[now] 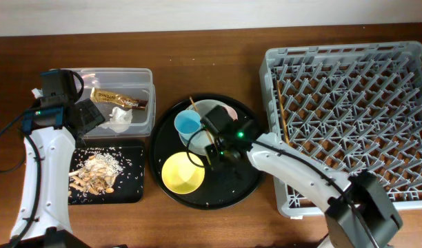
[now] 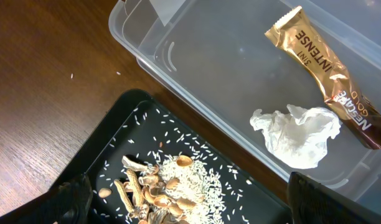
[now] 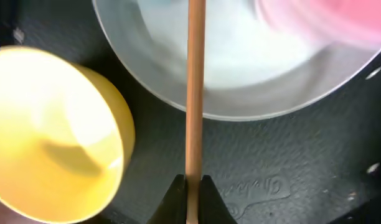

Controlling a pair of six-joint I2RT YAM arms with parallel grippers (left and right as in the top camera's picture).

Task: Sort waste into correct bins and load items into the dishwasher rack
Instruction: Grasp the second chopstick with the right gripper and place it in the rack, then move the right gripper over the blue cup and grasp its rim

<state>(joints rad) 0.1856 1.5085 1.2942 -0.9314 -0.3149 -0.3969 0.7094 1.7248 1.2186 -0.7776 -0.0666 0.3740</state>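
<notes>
Obs: Right, left arm first. Where does it sit?

Rec: Left gripper (image 2: 189, 205) hangs over the seam between the clear box (image 2: 240, 68) and the shallow black tray (image 2: 109, 137). Jaws are wide apart with nothing between them. Its fingertips (image 2: 75, 196) show only at the lower corners of the wrist view.

Obs: Waste?

Rec: Snack wrapper (image 2: 327, 68), brown and gold, lies flat in the clear box. Crumpled tissue (image 2: 299, 134) is just beside it in the same box, near the wall that faces the black tray. Food scraps (image 2: 156, 190) with rice grains are piled in the black tray, with loose grains scattered round the pile.

Obs: Right arm?

Rec: Right gripper (image 3: 190, 186) is over the round black tray (image 3: 284, 180), jaws clamped on one chopstick (image 3: 195, 93). The stick runs straight away from the fingers and crosses the rim of the white plate (image 3: 240, 81). Cannot tell whether it touches the plate.

Obs: Other dishes?

Rec: All are on the round tray. Yellow bowl (image 1: 182, 173) is low in the overhead view, just beside the gripper. Blue cup (image 1: 188, 122) sits at the plate's left edge and pink cup (image 1: 229, 110) at its right. The arm partly hides the pink one.

Obs: Rack?

Rec: Dishwasher rack (image 1: 335, 51) stands at the right of the table, just beside the round tray. A second chopstick (image 1: 281, 103) lies inside it along the left wall.
</notes>
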